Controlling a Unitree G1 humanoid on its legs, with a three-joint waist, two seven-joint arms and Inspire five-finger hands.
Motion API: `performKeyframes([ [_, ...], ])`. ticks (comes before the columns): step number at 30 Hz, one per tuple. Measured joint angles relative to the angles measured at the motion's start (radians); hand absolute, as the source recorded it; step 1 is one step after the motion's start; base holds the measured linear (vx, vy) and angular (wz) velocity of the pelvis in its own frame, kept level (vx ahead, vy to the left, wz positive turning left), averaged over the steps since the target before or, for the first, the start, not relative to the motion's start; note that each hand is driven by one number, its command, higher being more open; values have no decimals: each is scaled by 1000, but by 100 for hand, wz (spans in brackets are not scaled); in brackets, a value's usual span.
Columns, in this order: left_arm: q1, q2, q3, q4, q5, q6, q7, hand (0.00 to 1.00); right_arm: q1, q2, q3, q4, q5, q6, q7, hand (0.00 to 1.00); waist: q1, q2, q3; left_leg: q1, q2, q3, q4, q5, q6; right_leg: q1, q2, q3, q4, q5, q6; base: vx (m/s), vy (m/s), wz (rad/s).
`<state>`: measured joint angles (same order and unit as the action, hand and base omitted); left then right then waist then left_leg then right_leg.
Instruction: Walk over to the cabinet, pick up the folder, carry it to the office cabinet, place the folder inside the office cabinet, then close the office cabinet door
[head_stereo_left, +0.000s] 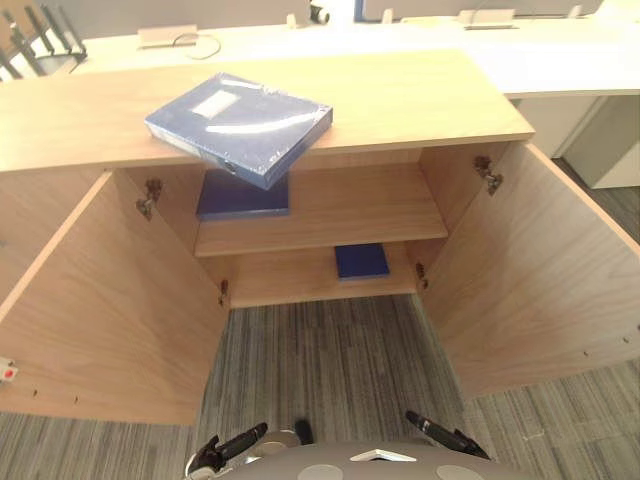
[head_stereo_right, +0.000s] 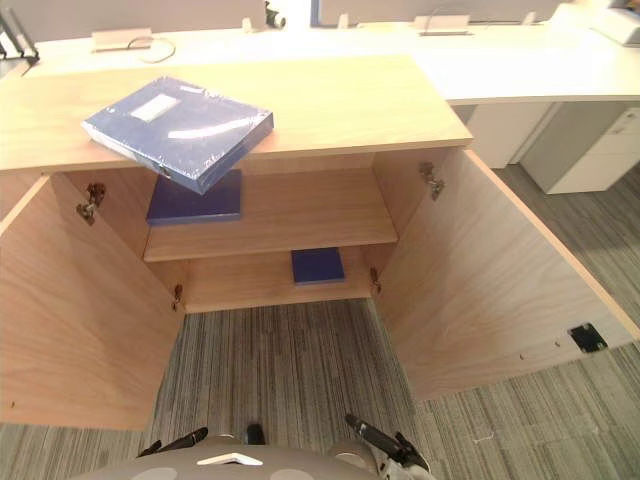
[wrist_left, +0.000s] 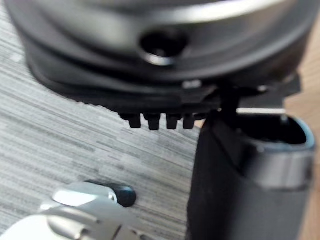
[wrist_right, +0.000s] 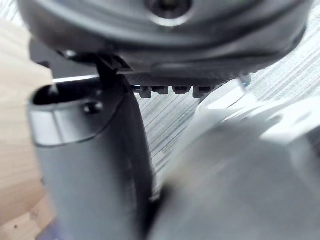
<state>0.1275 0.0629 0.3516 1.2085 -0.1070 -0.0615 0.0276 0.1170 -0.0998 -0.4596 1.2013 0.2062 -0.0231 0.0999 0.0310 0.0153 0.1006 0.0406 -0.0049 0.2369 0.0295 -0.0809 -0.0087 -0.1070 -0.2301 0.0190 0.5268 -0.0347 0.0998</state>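
Note:
The blue folder lies flat on the wooden cabinet top, its near corner hanging over the front edge. Both cabinet doors stand wide open, the left door and the right door. My left hand and right hand hang low near my body, far below the folder, with fingers straight and nothing in them. In the left wrist view the fingers show in a short row; the right wrist view shows the right hand's fingers likewise.
Inside, a blue item lies on the upper shelf and a smaller blue one on the lower shelf. A white desk runs behind the cabinet. Striped grey carpet lies between the doors.

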Motion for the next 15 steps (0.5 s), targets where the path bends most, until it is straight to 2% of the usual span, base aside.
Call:
performKeyframes([
  [1,3,6,0,1,0,0,-2,100,3,12,-22,-3,9,-2,2,100,-14,-9,1,9,-9,-5,-5,0,4,-17,-15,-12,42,-6,-2,-4,82,8],
  [2,4,15,0,2,0,0,-2,100,8,31,-43,-11,7,-6,1,100,-37,-19,-1,23,-14,-12,-14,1,8,-28,-18,-31,67,-48,-6,23,34,22],
  [3,-4,18,0,1,1,0,-3,100,7,36,-42,-14,5,-5,1,100,-40,-14,-4,22,-6,-24,-14,2,9,-32,6,-52,27,-98,-5,47,-16,24],
  [4,-9,17,0,0,1,-2,-4,100,7,37,-41,-15,4,-5,1,100,-39,-13,-3,18,1,-35,-15,2,9,-32,27,-55,-16,-113,-2,36,-40,32],
  [5,-21,18,0,0,1,-2,-5,100,8,40,-41,-13,4,-3,1,100,-39,-13,-3,11,9,-52,-18,5,9,-23,63,-49,-100,-115,-2,74,-101,59],
  [6,-22,26,4,0,5,-2,-6,100,17,50,-49,-7,2,-2,0,100,-39,-28,-5,1,6,-81,-25,18,4,17,99,-35,-287,-93,3,81,-106,64],
  [8,-24,33,44,-2,32,-2,-8,100,27,73,-88,5,-1,-1,-1,100,-36,-71,-6,17,-19,-100,-56,41,-2,35,87,-46,-374,-26,-4,157,-154,57],
  [9,-23,11,72,-3,35,-3,0,100,31,74,-107,8,-2,0,-4,100,-33,-56,-7,37,0,-97,-87,56,-20,53,104,-54,-390,-15,-5,205,-123,31],
  [10,-16,0,93,-4,34,-4,-2,100,32,73,-108,7,-3,-2,-3,100,-30,-53,-8,44,4,-97,-107,64,-16,60,111,-52,-412,-21,-10,213,-76,7],
  [11,-17,-9,103,-3,29,-2,-3,100,29,68,-106,1,-8,0,-2,100,-28,-33,-11,41,15,-98,-117,72,-17,65,124,-54,-435,-15,-13,139,-65,-2],
  [12,-17,-12,102,-3,29,-2,-3,100,29,65,-106,0,-17,0,-2,100,-28,-37,-9,40,19,-99,-117,70,-20,71,129,-56,-448,-11,-16,152,-89,-1],
  [14,-18,-8,86,-4,29,-3,-2,100,29,65,-104,-1,-38,3,-6,100,-28,-29,-14,52,31,-104,-115,64,-29,105,141,-69,-482,-7,-20,147,-88,9],
  [15,-18,-5,80,-12,29,-4,0,100,29,65,-99,-1,-41,7,-12,100,-25,-38,-13,57,35,-104,-115,59,-36,119,146,-72,-495,-7,-21,113,-64,9],
])
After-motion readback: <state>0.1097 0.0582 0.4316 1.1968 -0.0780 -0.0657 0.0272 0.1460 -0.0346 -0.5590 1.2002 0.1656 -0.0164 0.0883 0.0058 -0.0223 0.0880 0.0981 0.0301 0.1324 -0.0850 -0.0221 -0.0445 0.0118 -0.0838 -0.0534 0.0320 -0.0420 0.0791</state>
